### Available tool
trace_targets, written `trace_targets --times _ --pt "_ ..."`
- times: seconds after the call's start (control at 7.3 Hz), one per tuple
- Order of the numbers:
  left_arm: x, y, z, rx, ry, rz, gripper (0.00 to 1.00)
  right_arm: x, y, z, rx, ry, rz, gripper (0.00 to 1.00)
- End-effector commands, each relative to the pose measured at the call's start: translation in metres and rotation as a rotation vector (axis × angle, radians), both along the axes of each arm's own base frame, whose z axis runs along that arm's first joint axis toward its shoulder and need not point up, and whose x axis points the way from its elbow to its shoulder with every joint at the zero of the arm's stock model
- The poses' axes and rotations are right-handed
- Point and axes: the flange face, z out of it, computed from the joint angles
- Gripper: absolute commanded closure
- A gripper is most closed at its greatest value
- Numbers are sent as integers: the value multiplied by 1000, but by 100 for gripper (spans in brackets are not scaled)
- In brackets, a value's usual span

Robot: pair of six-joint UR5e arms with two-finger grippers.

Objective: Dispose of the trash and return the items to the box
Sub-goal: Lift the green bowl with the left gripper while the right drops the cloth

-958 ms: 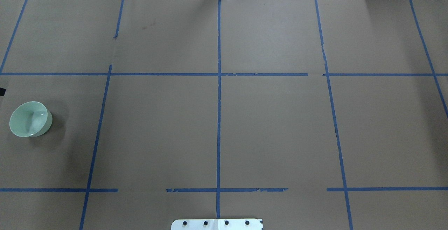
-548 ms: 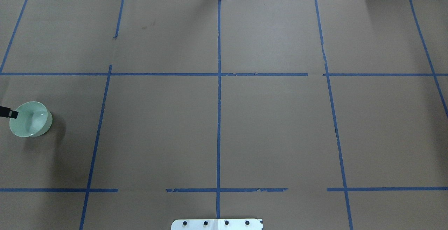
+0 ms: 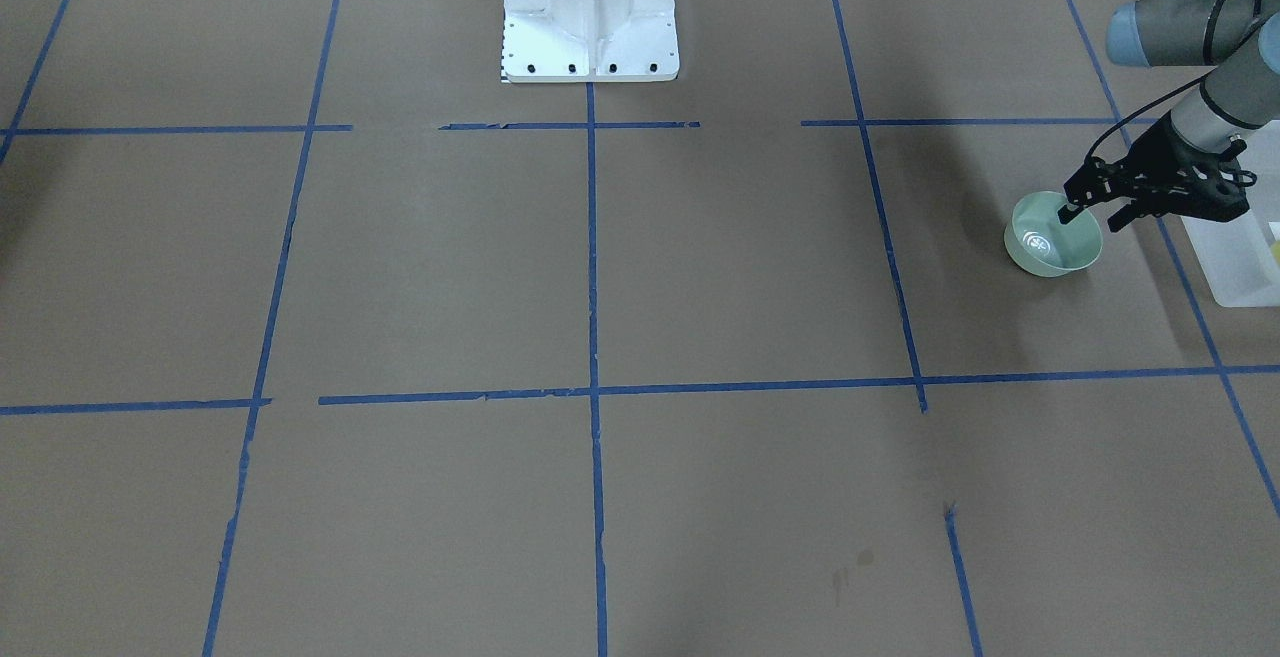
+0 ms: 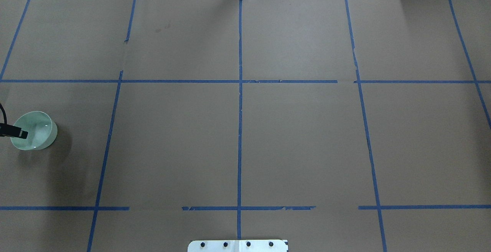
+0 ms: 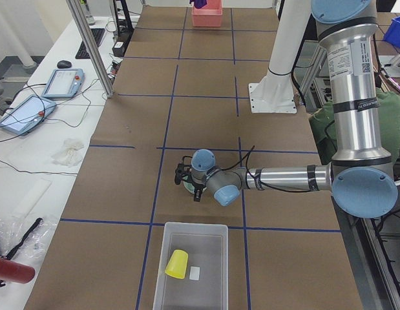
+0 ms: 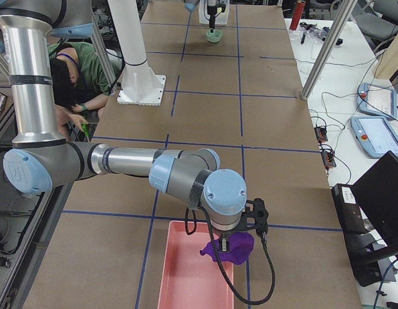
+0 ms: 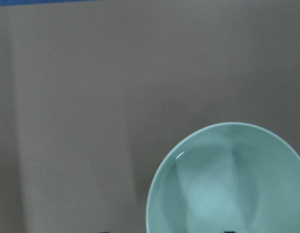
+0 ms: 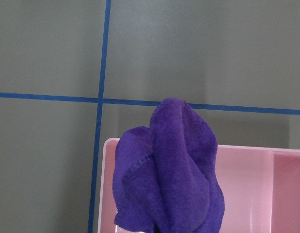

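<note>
The pale-green bowl (image 3: 1048, 249) stands upright on the brown table, also in the overhead view (image 4: 37, 128) and the left wrist view (image 7: 227, 184). My left gripper (image 3: 1095, 221) is open and straddles the bowl's rim, with one finger (image 4: 18, 132) inside and the other outside. The frosted-white box (image 5: 209, 271) sits just beyond the bowl, and the yellow cup (image 5: 177, 263) lies in it. My right gripper (image 6: 232, 239) is at the far end of the table. It holds a purple cloth (image 8: 169, 170) over a pink tray (image 8: 256, 184).
The robot's white base (image 3: 590, 12) stands at the table's middle edge. Blue tape lines (image 4: 240, 102) cross the brown table cover. A metal post (image 5: 90, 45), tablets and cables lie beside the table. A person (image 6: 73, 80) sits behind the robot.
My left gripper's finger has come in from the left edge and moved over the bowl's rim into the bowl. The bowl has stayed in place.
</note>
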Motion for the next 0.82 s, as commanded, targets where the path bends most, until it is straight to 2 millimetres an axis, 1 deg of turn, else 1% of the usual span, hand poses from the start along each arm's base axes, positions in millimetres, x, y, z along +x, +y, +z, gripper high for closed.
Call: trace_targets --times 0.0,0.14,0.27,0.41,0.55,0.68 --pt "4 -5 -2 3 -5 -11 100 -1 2 15 12 3 -2 100" --pt "4 -5 -2 1 -4 -13 100 0 1 28 25 9 -2 100" --pt "4 -5 -3 -1 -3 -13 100 0 1 37 30 11 -1 97" --pt "3 -6 -3 -4 -3 -14 100 0 1 41 30 12 -4 40" --pt "3 -5 -3 -5 -1 -12 100 -3 10 51 17 8 -4 0" --pt "3 -5 -2 -6 -1 -11 100 -6 19 55 16 4 -3 0"
